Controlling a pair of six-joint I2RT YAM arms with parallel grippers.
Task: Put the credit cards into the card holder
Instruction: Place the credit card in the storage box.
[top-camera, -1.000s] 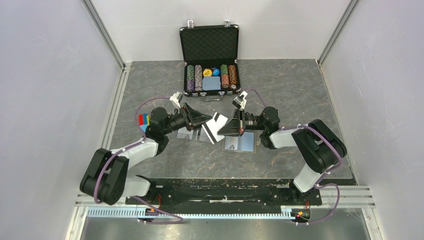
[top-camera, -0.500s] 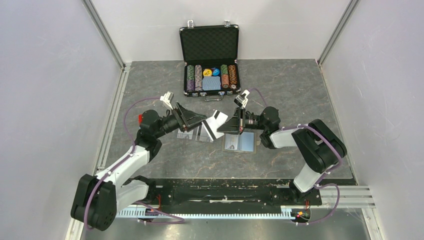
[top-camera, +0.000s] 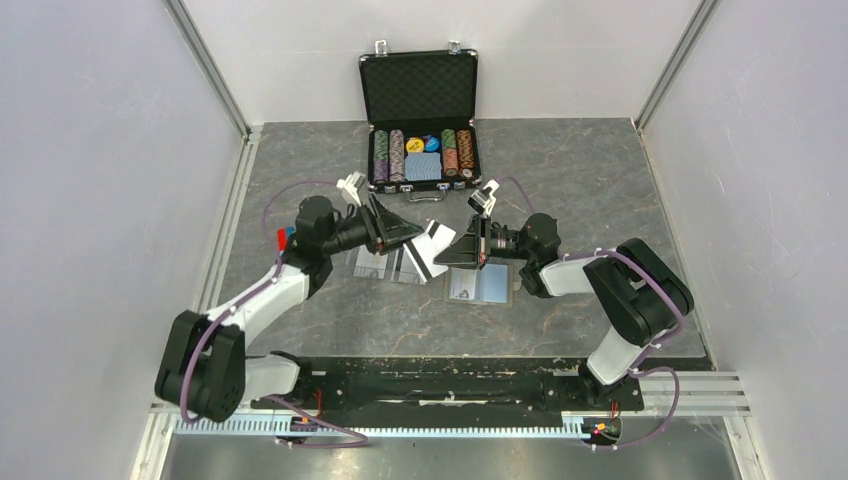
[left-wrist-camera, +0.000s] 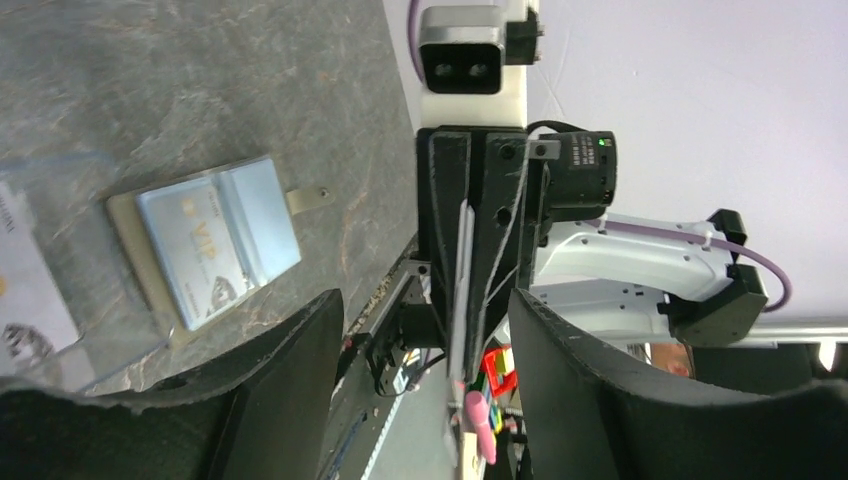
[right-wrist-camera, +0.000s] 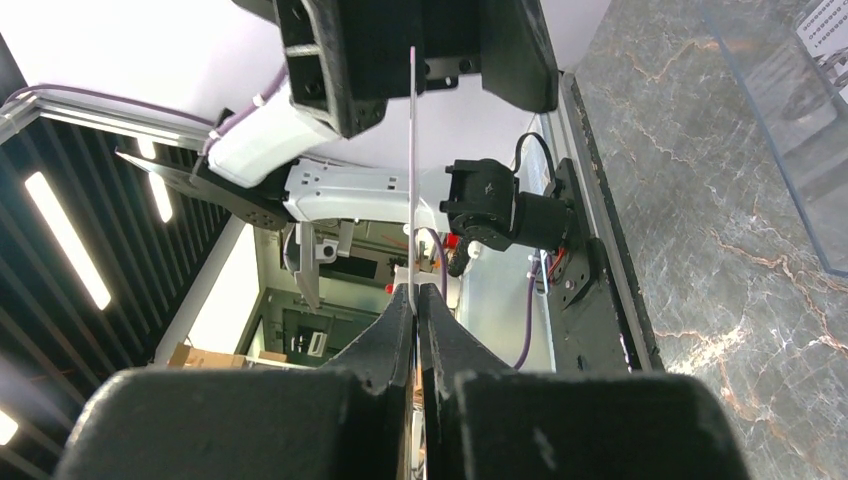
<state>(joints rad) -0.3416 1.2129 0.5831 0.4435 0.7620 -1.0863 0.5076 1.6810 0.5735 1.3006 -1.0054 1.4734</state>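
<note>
While the right claw (right-wrist-camera: 415, 290) is clenched tight on two credit cards (top-camera: 434, 242), holding them edge-up in the air over the bench (top-camera: 600, 180), the left claw (left-wrist-camera: 425, 300) faces them with its fingers spread wide, released. The cards' far ends poke in between those open fingers, but from the wrist views nothing's pinching them there. The card holder (left-wrist-camera: 262, 205) lies flat and unfolded on the bench just below the right claw, and a printed VIP card (left-wrist-camera: 200, 255) rests on its light blue lining. Clear sleeves (top-camera: 385, 265) lie beside it, under the left claw. The poker-chip case (top-camera: 420, 130) stands open at the back.
</note>
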